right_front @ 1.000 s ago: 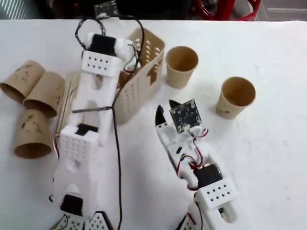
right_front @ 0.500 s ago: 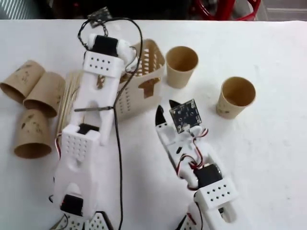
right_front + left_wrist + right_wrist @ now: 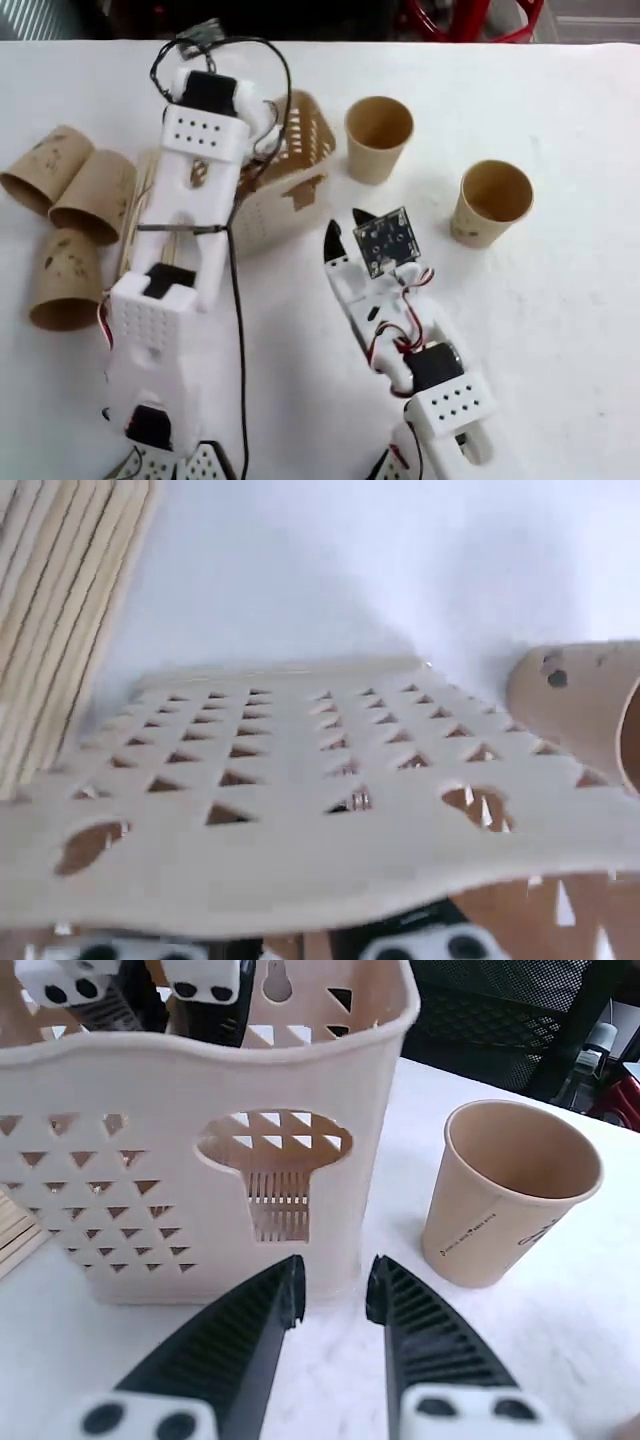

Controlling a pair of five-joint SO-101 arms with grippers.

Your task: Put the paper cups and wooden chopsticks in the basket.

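Overhead, a white table (image 3: 560,330) holds two robot arms that enter from the bottom edge of the frame. A beige basket (image 3: 290,190) with triangular cut-outs sits in the upper centre-left, partly under the left arm (image 3: 175,250). In the right wrist view it stands with its open mouth upward.

The left gripper (image 3: 165,1000) reaches down into the basket by its far wall. It appears clamped on the basket, though its fingertips are hidden behind the near wall. The right gripper (image 3: 345,228) hangs near the middle of the frame, just below and to the right of the basket. Its two black jaws are a narrow gap apart and hold nothing. They point at the basket's near wall without touching it.

One upright paper cup (image 3: 378,135) stands just right of the basket, at top centre. A second upright cup (image 3: 492,202) stands farther right, well apart from the basket. Three more cups lie on their sides at the left edge: the first lying cup (image 3: 45,165) and the second lying cup (image 3: 95,195) touch side by side, and the third lying cup (image 3: 68,278) is below them.

The wooden chopsticks (image 3: 138,215) lie flat in a bundle between those cups and the left arm, partly covered by the arm. All five cups and the chopsticks are on the table, outside the basket.
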